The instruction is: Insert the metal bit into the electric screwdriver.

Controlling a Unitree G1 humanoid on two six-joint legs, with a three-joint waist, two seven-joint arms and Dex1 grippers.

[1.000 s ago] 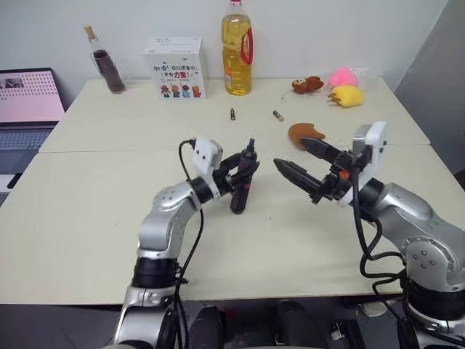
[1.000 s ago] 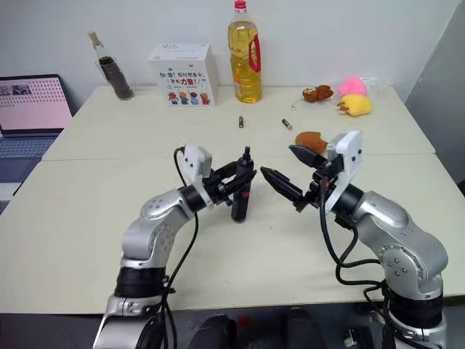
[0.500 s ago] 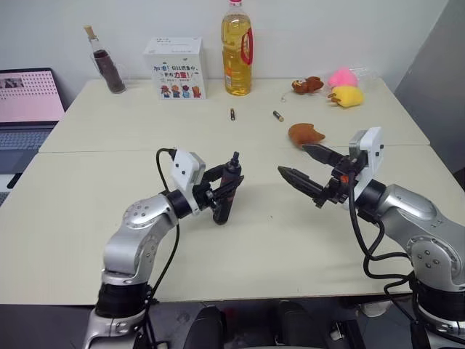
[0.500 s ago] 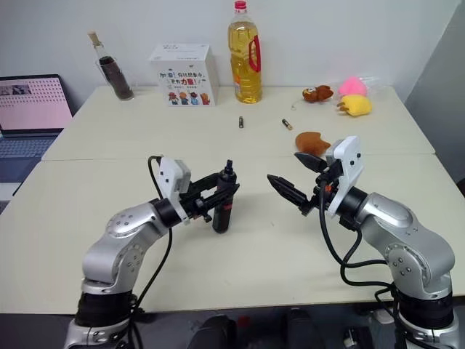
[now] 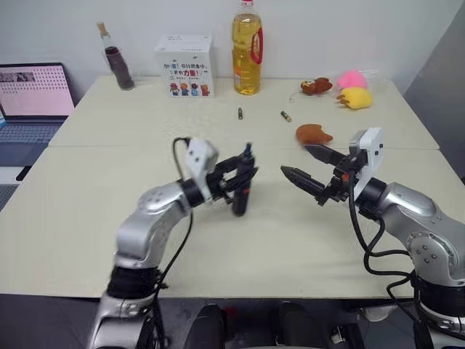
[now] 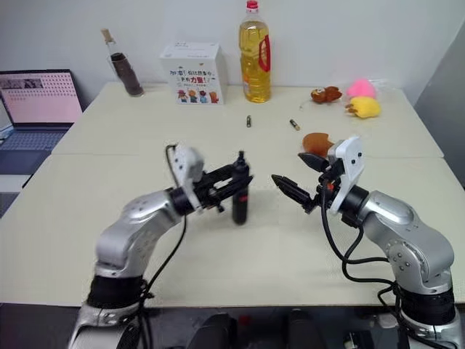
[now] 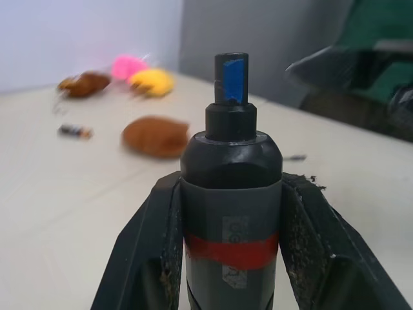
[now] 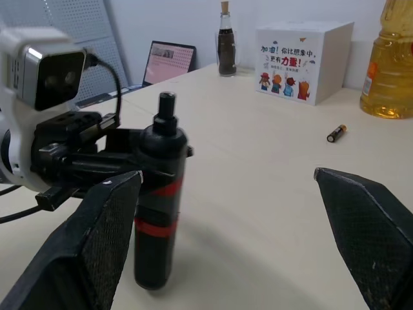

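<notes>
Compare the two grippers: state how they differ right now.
The left gripper is shut on the electric screwdriver, holding it upright over the table; the right gripper holds nothing. The left gripper's fingers clamp the screwdriver's body at its red band; the right gripper's fingers stand wide apart. Both have black fingers and point toward each other.

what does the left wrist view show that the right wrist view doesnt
Left wrist view alone: plush toys and a brown toy. Right wrist view alone: the laptop, dark bottle, printed box, oil bottle and the open right gripper. Both: the upright electric screwdriver with its red band, and the table.
</notes>
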